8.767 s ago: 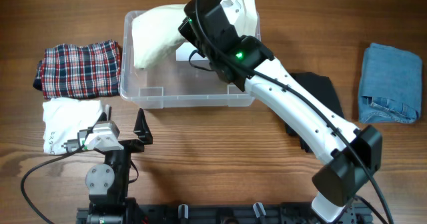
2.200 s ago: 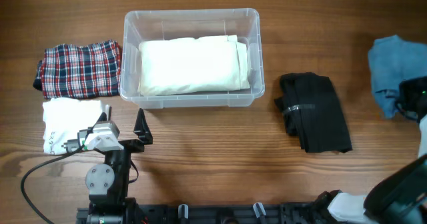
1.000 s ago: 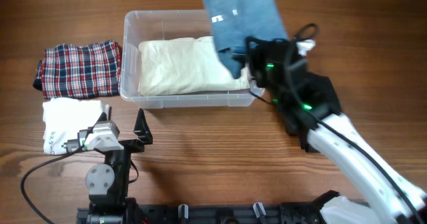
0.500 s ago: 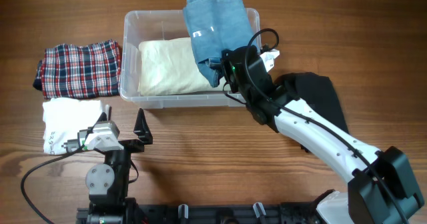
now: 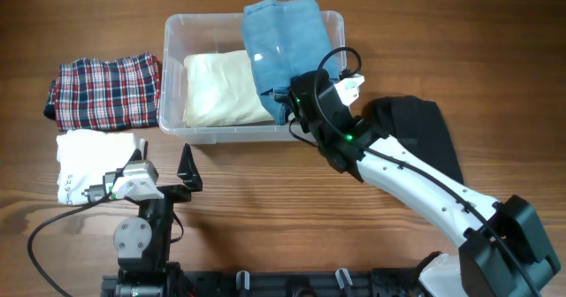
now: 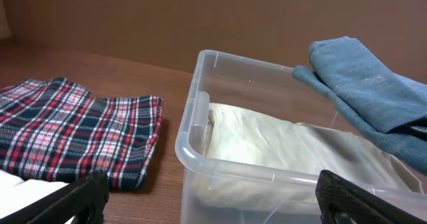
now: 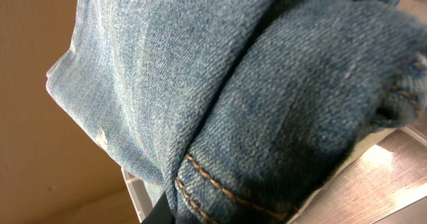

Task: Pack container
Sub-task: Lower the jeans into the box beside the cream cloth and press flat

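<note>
The big brown table [image 5: 265, 217] holds everything. The clear container [image 5: 232, 136] sits at the back middle of it. A folded cream cloth [image 5: 217, 89] lies flat inside and covers most of the floor.

The right arm holds folded blue jeans [image 5: 283, 41] over the right end of the container. They hang above the cream cloth and stick out past the back rim. A black cloth [image 5: 424, 133] lies on the table to the right of the container. A checked cloth [image 5: 106, 89] lies to its left, with a small white cloth [image 5: 88, 156] just in front of that.

The right gripper [image 5: 292, 102] is pinched tight on the near edge of the jeans. The left gripper [image 5: 168, 171] sits near its base with its jaws wide apart, holding nothing.

The step now looks like putting the jeans in. To do it well, the arm should probably bring them toward the front a bit, so no part lands on the rim. Then it should lower them flat onto the cream cloth and only then let go — a drop from high up could unfold them or leave a corner hanging out.
</note>
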